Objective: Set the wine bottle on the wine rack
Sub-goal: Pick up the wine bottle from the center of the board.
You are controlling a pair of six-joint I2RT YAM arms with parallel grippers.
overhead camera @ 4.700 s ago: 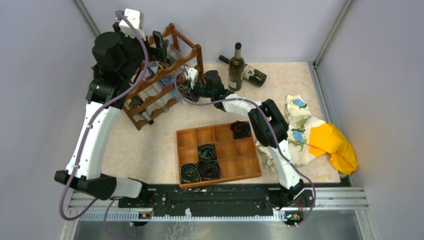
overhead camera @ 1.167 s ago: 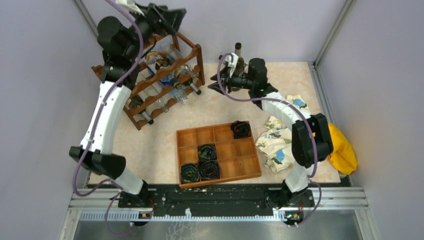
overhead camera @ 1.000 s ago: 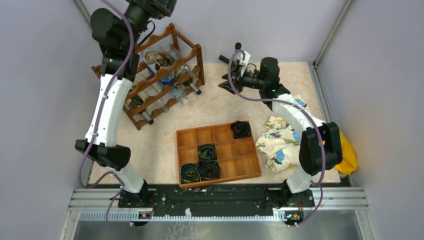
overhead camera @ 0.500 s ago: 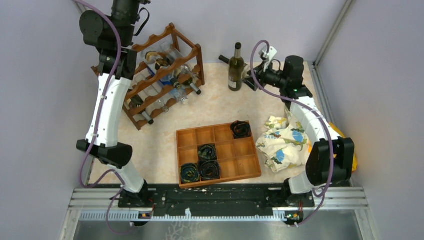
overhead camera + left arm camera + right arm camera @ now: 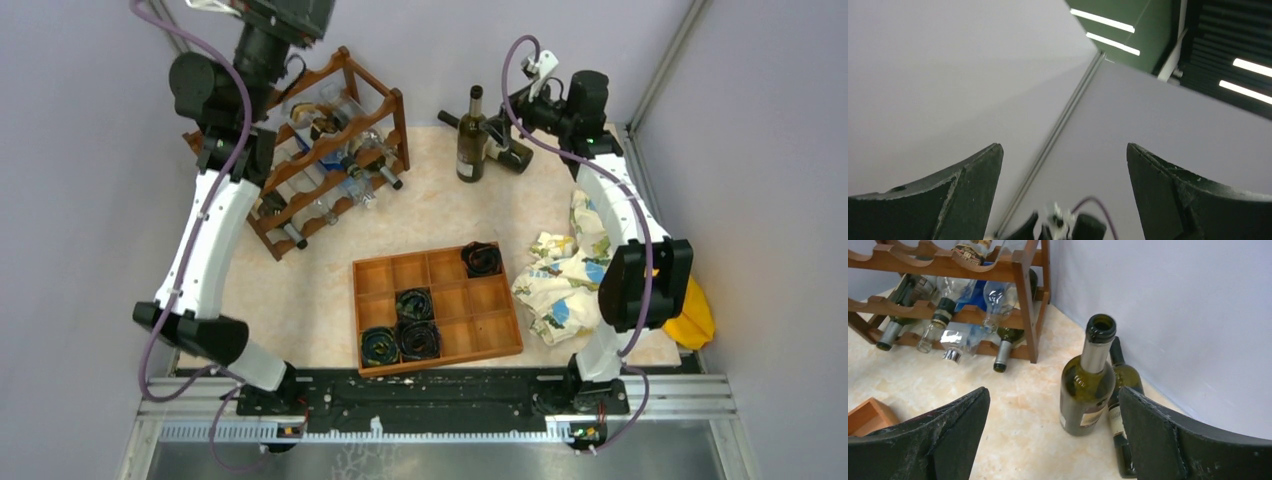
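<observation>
Right wrist view: right gripper (image 5: 1053, 390) spread wide, holding nothing. Wine bottle (image 5: 1085, 390), green glass with an uncapped mouth, stood upright on the table (image 5: 1023, 410) ahead of the fingers, nearer the right one, and off the rack. Second bottle (image 5: 1128, 382) lay on its side just behind it against the wall; whether the two touched could not be told. Wine rack (image 5: 1024, 300) stood farther ahead, off to the left finger's side, several bottles lying in its tiers.

Left wrist view: left gripper (image 5: 1063, 147) spread wide, empty, aimed at a bare wall corner. No task item showed in this view.

Overhead view: left arm was raised above the rack, its fingers cut off by the top edge. Right arm stretched to the far edge, its gripper just beside the upright bottle. Compartment tray (image 5: 385, 275) with dark rolls (image 5: 415, 302), patterned cloth (image 5: 565, 280) and yellow cloth (image 5: 693, 320) lay well behind that gripper, toward the arm bases.
</observation>
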